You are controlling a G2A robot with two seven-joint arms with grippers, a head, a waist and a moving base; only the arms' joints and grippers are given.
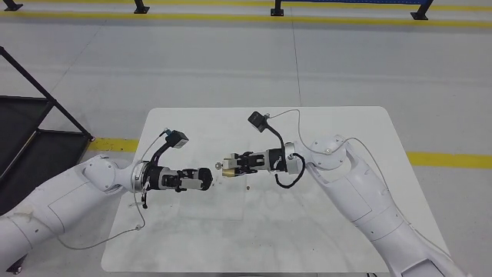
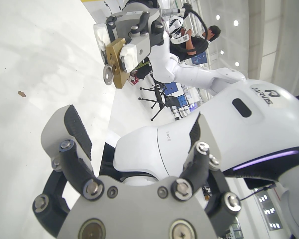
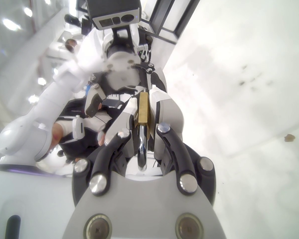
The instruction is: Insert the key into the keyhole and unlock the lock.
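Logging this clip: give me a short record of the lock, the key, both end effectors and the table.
padlock: brass, held above the table, clamped in the right end effector
key: round silver head sticks out of the padlock's end, apparently in the keyhole
left end effector: open, empty, facing the padlock, apart from it
table: white, small brown scrap on it
unlocked: cannot tell

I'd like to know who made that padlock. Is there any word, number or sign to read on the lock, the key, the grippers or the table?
lock: no lettering readable on its brass body; any stamp is too small to tell.
key: plain round head, nothing readable.
right gripper, clamped on the lock: a small white label and a white tag with a square code, too small to read.
left gripper, open: no label.
table: no print.
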